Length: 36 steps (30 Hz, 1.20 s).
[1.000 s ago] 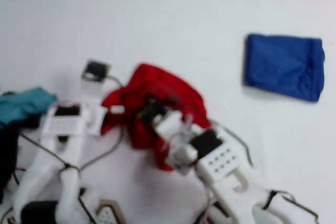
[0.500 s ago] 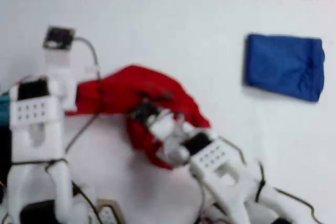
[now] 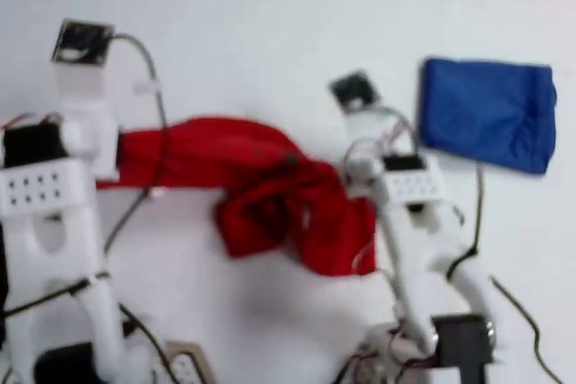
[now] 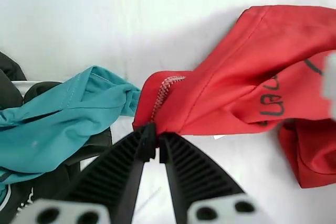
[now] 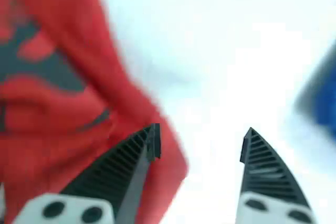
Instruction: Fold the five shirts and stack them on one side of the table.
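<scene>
The left gripper (image 4: 153, 139) was clamped on the red shirt (image 4: 236, 87) — its two ribbed black fingers (image 4: 123, 166) met at their tips on a gathered edge of the cloth, beside a stitched seam. The right gripper (image 5: 202, 135) stood wide apart with nothing between its fingers but the white table (image 5: 210, 51); one fingertip lay over the edge of the red shirt (image 5: 52, 103), though whether it touched the cloth could not be told.

Counted, there was one red shirt (image 3: 270, 195), stretched from the left gripper (image 3: 110, 164) across the middle of the table (image 3: 270, 33) and bunched in a heap at its end near the right arm (image 3: 409, 213). There was one blue shirt (image 3: 486, 114), folded into a neat rectangle and lying on the right arm's side, apart from the red one. One teal shirt (image 4: 63, 119) lay crumpled just beside the pinched red edge, resting on dark cloth (image 4: 50, 182) — how many garments that dark cloth made up could not be told.

The left arm (image 3: 49, 213) rose from its base at the near edge and reached away over the table, its wrist at the stretched end of the red shirt. The right arm reached away from its base too, its wrist between the red heap and the blue shirt, the gripper pointing down at the table.
</scene>
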Each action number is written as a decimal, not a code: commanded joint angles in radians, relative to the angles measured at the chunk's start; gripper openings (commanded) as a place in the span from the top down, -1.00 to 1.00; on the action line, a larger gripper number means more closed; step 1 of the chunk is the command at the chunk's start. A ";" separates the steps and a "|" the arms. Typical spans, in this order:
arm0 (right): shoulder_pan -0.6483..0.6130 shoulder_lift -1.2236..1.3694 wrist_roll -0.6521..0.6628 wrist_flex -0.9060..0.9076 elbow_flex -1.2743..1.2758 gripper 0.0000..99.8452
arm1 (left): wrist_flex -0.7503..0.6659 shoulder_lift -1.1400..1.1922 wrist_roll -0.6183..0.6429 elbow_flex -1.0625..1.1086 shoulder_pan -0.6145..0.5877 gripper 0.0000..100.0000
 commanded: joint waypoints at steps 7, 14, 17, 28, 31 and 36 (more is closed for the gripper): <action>-0.079 0.001 0.000 0.426 -0.287 0.50 | 0.091 -0.021 -0.008 -0.143 -0.074 0.94; -0.394 0.001 -0.009 0.653 -0.325 0.50 | 0.031 -0.020 -0.009 -0.140 -0.069 0.94; -0.509 0.002 -0.058 0.656 -0.325 0.49 | -0.005 -0.020 -0.009 -0.140 -0.071 0.94; -0.799 0.012 -0.126 0.496 -0.161 0.33 | -0.031 -0.020 -0.008 -0.048 -0.071 0.94; -0.849 0.013 -0.126 0.406 -0.081 0.33 | -0.081 -0.020 -0.008 -0.001 -0.074 0.94; -0.857 0.013 -0.133 0.208 0.034 0.33 | -0.089 -0.023 -0.008 0.005 -0.074 0.94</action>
